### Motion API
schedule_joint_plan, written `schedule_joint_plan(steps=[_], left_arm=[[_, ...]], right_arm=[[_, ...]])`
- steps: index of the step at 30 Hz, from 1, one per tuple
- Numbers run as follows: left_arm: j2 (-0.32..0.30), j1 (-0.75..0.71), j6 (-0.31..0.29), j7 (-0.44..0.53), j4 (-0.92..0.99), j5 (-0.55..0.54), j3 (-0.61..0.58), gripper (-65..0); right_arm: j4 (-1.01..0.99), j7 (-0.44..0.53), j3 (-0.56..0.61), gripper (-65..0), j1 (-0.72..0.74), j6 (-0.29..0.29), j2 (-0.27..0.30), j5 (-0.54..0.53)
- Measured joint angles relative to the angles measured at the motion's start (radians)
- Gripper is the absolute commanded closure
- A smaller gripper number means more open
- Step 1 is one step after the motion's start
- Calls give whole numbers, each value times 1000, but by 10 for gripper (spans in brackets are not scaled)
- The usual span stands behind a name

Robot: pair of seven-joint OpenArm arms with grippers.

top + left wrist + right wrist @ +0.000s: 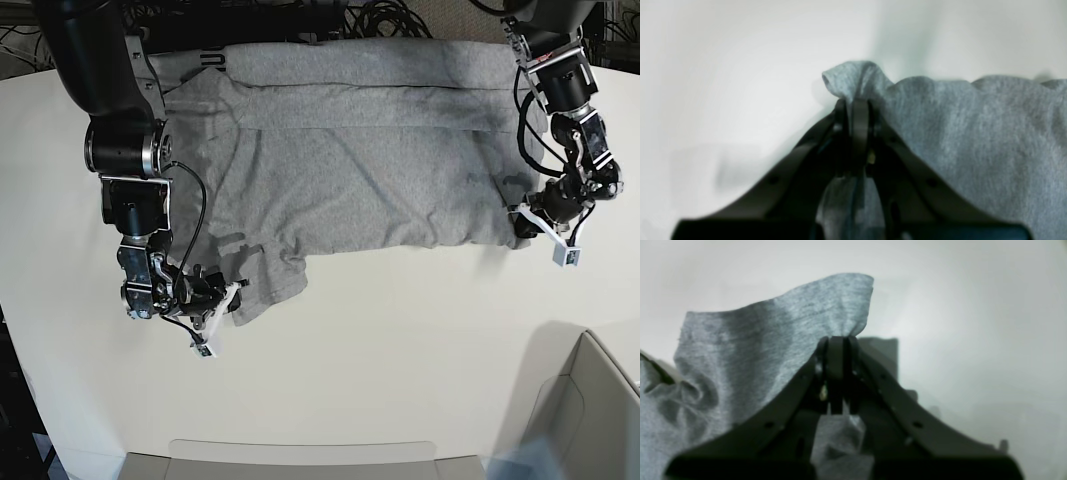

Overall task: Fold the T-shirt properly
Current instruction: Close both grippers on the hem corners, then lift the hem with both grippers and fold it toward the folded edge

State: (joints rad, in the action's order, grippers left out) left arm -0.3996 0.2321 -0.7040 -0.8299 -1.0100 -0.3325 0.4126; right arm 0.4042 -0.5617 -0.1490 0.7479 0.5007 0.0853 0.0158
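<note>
On the white bench [400, 340] we see the T-shirt [370, 150] spread (plain grey side up), left end effector [853, 103] clamped tight on the near hem corner and right end effector [836, 340] on the near sleeve end.

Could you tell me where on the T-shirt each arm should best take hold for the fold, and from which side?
The near hem corner of the T-shirt for the left arm and the near sleeve end for the right arm of the T-shirt, which lies flat and spread on the table. Come in low from the outer sides, where the edges are free. Both arms already do: the left end effector and the right end effector are shut on bunched cloth.
</note>
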Motion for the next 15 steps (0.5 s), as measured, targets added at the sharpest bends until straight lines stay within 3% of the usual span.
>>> schedule_joint_plan(steps=[11, 15], left_arm=[[2, -18, 10, -39, -90, 37, 31, 0], [1, -15, 7, -35, -127, 33, 33, 0]], right_arm=[[168, -8, -5, 0, -50, 0, -11, 2], [320, -95, 0, 0, -105, -56, -14, 5]])
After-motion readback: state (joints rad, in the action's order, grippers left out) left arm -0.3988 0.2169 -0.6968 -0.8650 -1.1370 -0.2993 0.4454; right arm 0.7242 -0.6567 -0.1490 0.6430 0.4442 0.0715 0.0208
